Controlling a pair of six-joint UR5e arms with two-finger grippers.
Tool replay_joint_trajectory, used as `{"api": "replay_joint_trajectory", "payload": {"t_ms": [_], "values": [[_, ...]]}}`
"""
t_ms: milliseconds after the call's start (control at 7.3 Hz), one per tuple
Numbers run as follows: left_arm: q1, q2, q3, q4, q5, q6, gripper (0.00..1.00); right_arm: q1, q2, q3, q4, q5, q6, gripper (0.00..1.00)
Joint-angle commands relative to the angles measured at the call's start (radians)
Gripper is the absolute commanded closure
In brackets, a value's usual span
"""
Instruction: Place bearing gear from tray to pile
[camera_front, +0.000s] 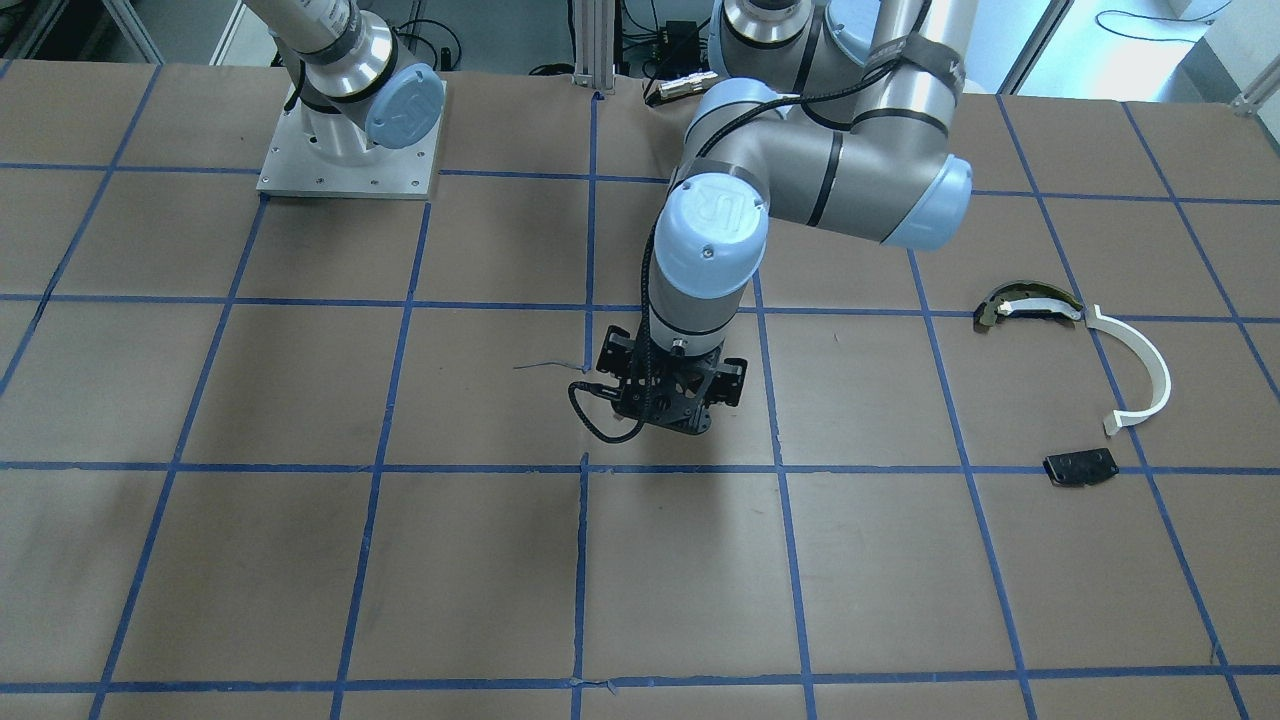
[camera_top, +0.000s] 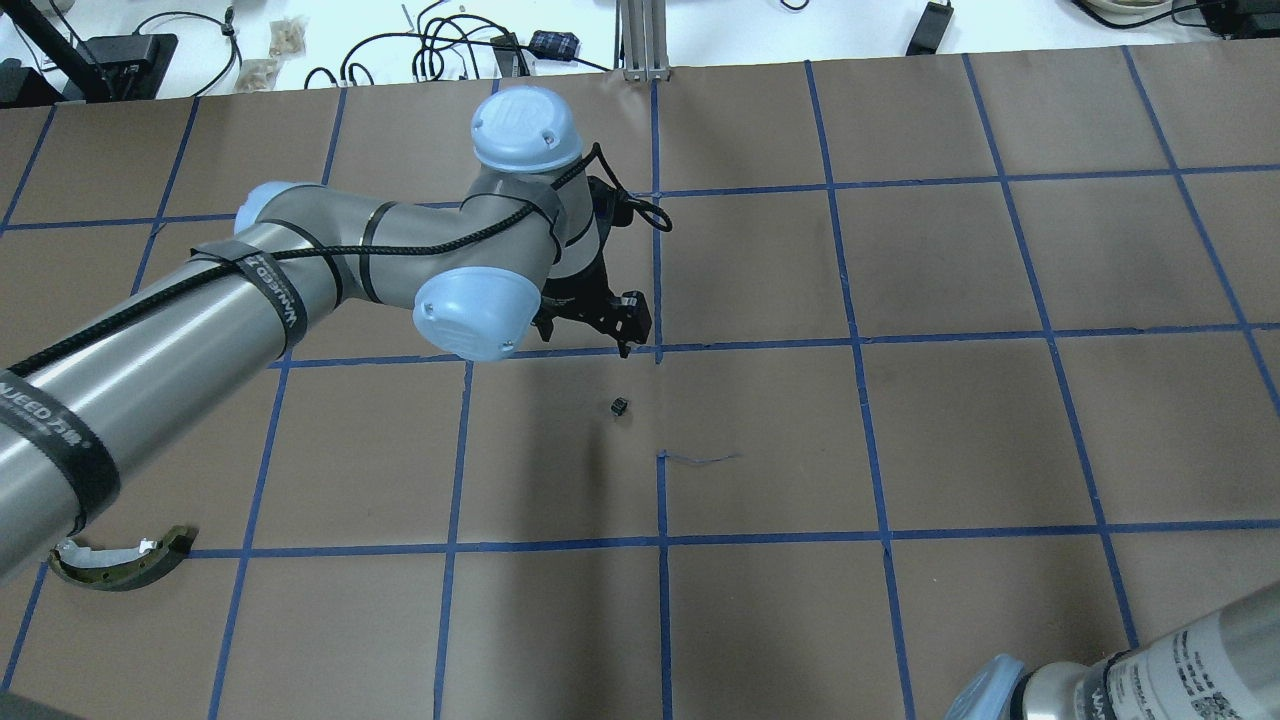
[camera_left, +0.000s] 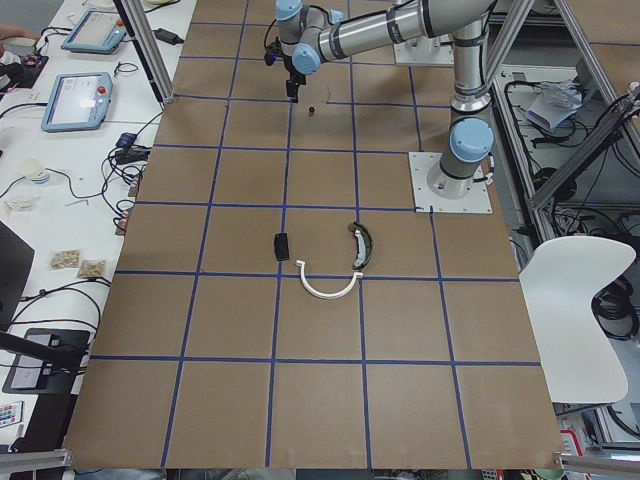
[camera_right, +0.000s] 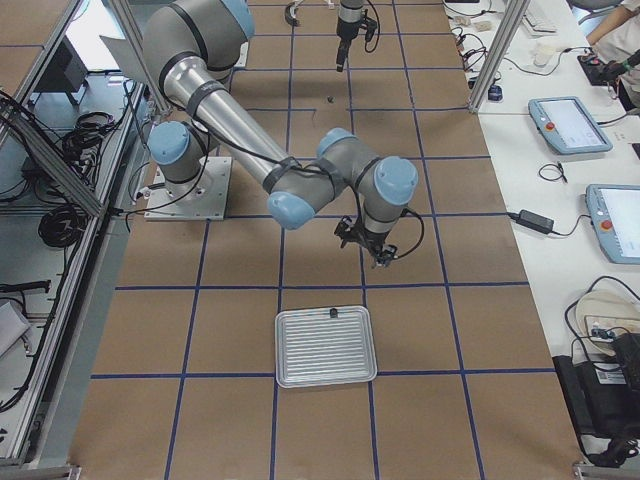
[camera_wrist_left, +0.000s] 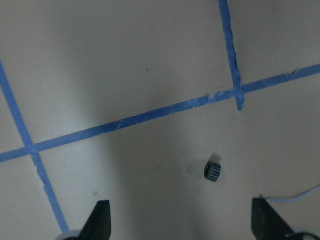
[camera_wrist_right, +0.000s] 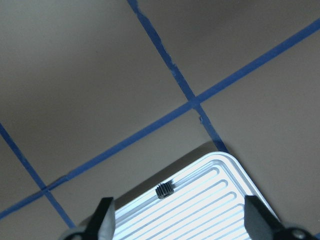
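**Left gripper open above a loose gear; a second gear sits in the tray**

The left gripper (camera_wrist_left: 181, 217) hangs over the table (camera_front: 300, 560) with its two fingers spread wide and nothing between them. The right gripper (camera_wrist_right: 180, 216) is spread just as wide, also empty, above one corner of the tray.

There are two bearing gears, one tray and three pile parts. The loose bearing gear (camera_wrist_left: 212, 171) lies on the bare brown paper. In the left wrist view it sits at about 1 o'clock from the midpoint of the fingers, apart from both. In the overhead view it lies at 6 o'clock of that gripper.

The second bearing gear (camera_wrist_right: 164, 190) rests in the ribbed metal tray (camera_right: 325, 355). It is the only thing in the tray, close to the 12 o'clock edge in the right-side view.

The pile (camera_left: 282, 246) lies well apart from both gears, at 3 o'clock of the left gripper in the front-facing view.
- The dark curved piece (camera_front: 1035, 298), with a white strip, is at the group's 12 o'clock.
- The white half-ring arc (camera_front: 1162, 370) is at 3 o'clock. Its upper end is just beside the curved piece, and I cannot tell whether they touch.
- The flat black plate (camera_front: 1080, 467) is at 6 o'clock.

In the overhead view the left arm covers the arc, the plate and one end of the curved piece. In the front-facing view the wrist hides the left fingers and the loose gear. The right wrist view cuts the tray off at its lower edge.
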Motion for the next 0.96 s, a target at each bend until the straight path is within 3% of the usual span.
{"api": "replay_joint_trajectory", "payload": {"t_ms": [0,411,822], "values": [[-0.018,-0.048,-0.061,0.095,-0.01,0.06,0.0,-0.086,0.09,0.013,-0.062,0.06,-0.222,0.1],[-0.033,-0.048,-0.1,0.086,-0.013,0.068,0.0,-0.119,0.154,0.022,-0.045,0.059,-0.406,0.1],[-0.036,-0.072,-0.098,0.086,-0.012,0.061,0.05,-0.119,0.152,0.07,-0.062,0.087,-0.433,0.1]]}}
